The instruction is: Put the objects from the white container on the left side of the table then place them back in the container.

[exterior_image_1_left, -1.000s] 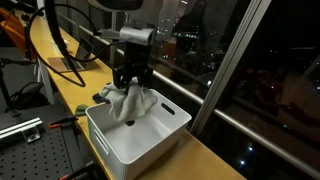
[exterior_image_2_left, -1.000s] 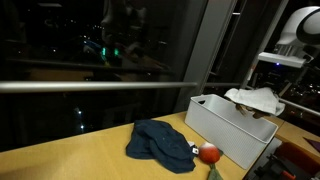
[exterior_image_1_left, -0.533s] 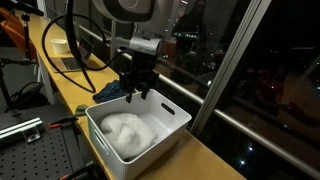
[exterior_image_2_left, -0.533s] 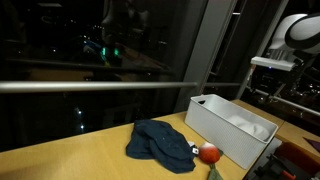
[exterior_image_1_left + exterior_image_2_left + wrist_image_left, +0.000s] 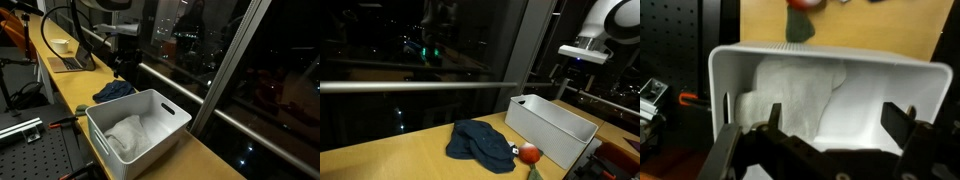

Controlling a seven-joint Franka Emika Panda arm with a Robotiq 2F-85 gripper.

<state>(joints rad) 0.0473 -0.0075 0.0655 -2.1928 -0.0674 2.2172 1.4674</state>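
Note:
The white container (image 5: pixel 170 125) stands on the wooden table and holds a crumpled white cloth (image 5: pixel 126 135). From the wrist view I look straight down on that cloth (image 5: pixel 790 92), which lies in the left half of the container (image 5: pixel 925 80). My gripper (image 5: pixel 838 125) is open and empty and hangs beside the container. In both exterior views it (image 5: pixel 127 64) (image 5: pixel 570 80) is at about the height of the rim. A dark blue cloth (image 5: pixel 480 142) and a small red object (image 5: pixel 529 154) lie on the table beside the container. The blue cloth (image 5: pixel 115 90) shows behind it.
A laptop (image 5: pixel 68 62) and a cup (image 5: pixel 60 45) sit further along the table. A black perforated board (image 5: pixel 30 140) with tools and cables borders the table. A window with a metal rail (image 5: pixel 190 90) runs along the far edge.
The gripper let go of the white cloth, which dropped into the container. The jaws opened wide and the arm moved sideways at about the same height.

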